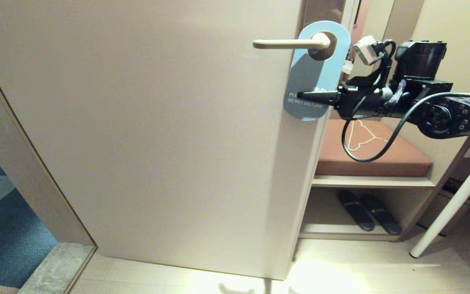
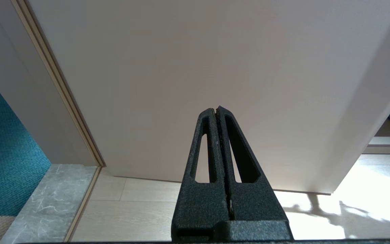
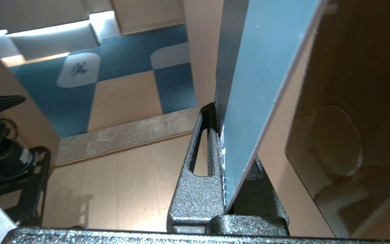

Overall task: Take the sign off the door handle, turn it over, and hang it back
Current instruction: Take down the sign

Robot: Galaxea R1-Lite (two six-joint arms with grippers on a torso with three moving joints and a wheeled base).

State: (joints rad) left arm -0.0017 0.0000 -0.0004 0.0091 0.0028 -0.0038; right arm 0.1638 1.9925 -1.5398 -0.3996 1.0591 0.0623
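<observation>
Clamped in my right gripper (image 1: 306,97) is the sign's (image 1: 314,81) right edge, looped over the door handle (image 1: 288,43); lifting crookedly could snag it. Left gripper (image 2: 218,110) idles pressed together.

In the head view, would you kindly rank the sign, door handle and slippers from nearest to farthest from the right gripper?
1. Sign: clamped in the right gripper.
2. Door handle: above, through the sign's hole.
3. Slippers: far below, on the bottom shelf.
</observation>
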